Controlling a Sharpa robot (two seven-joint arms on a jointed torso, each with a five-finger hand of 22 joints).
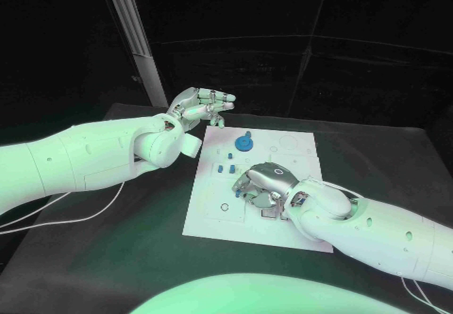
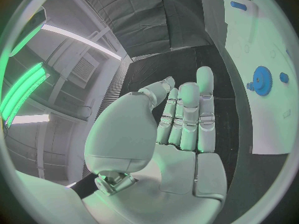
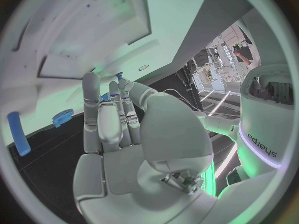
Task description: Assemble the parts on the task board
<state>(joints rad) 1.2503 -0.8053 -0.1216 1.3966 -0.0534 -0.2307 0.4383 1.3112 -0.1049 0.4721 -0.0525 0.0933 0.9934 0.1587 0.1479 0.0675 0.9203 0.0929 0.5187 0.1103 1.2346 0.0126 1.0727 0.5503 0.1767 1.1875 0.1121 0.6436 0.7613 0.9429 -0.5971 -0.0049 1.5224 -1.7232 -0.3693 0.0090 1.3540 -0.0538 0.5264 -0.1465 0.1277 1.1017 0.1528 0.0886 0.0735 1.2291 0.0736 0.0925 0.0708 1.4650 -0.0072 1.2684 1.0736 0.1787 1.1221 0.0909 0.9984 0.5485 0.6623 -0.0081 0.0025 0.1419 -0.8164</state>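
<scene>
I see the black table (image 1: 113, 261) (dark curtains behind); left hand (image 1: 200, 104) empty, fingers partly curled; right hand (image 1: 264, 186) on the task board (image 1: 213, 216), grip unclear.

White, smooth-shelled arms (image 1: 85, 157) end in silver, segmented hands (image 1: 200, 104).

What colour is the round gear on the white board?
Blue. The gear shows best in the left wrist view.
</scene>
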